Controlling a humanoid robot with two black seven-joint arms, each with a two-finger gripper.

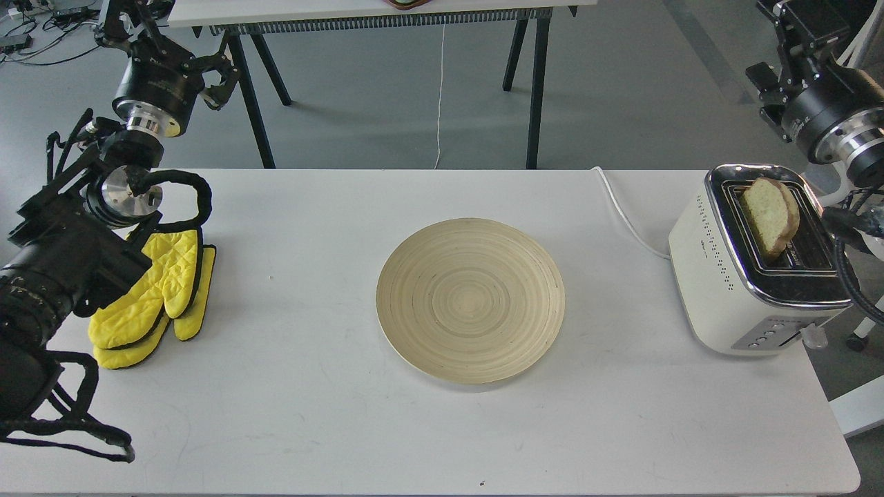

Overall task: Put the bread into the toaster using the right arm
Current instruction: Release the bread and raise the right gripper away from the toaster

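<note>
- Nearest you, the thick black left arm (48, 276) fills the lower left edge, its base cut off by the frame and its looped cable lying on the white tabletop (290, 386).
- Its left pincer (131, 27) is raised beyond the table's far left corner; the fingers stand wide open there.
- Below that pincer, tucked against the arm, lie the quilted yellow oven mitts with black trim (155, 297), partly hidden by the arm.
- The round pale bamboo plate (469, 297) sits mid-table, well apart from both pincers.
- The black right arm with silver joint rings (829, 117) enters at the upper right; its right pincer (777, 83) is small, dark and wide open.
- Just below that pincer stands the boxy cream-white toaster with chrome top (718, 290), and the pale speckled bread slice with brown crust (766, 215) stands in a slot, tilted, apart from the pincer.
</note>
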